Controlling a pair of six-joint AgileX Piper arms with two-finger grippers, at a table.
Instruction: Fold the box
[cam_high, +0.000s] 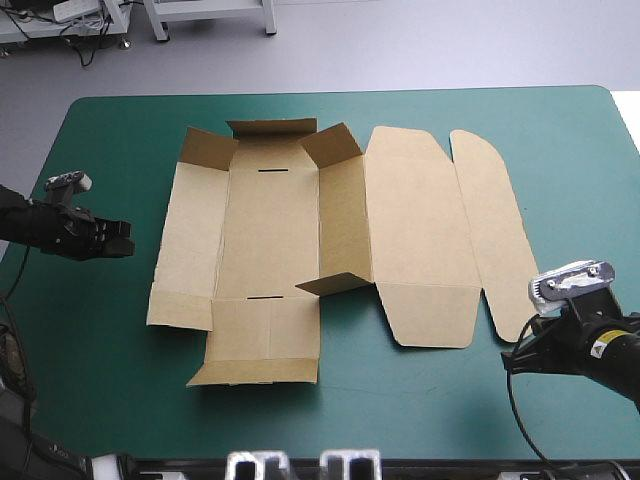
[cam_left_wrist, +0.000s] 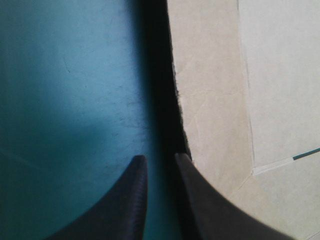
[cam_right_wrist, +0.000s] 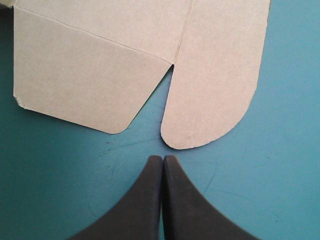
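Right hand (cam_right_wrist: 162, 159), fingers together, has the box (cam_right_wrist: 100, 60) just ahead.

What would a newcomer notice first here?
The brown box stands out first: a big cut sheet lying mostly flat across the middle of the teal-green table, with a side panel standing up mid-sheet and a few flaps tilted up at its far and near ends. The left gripper sits just off the sheet's left edge, slightly open. The right gripper, shut, points at the rounded flap at the near right.
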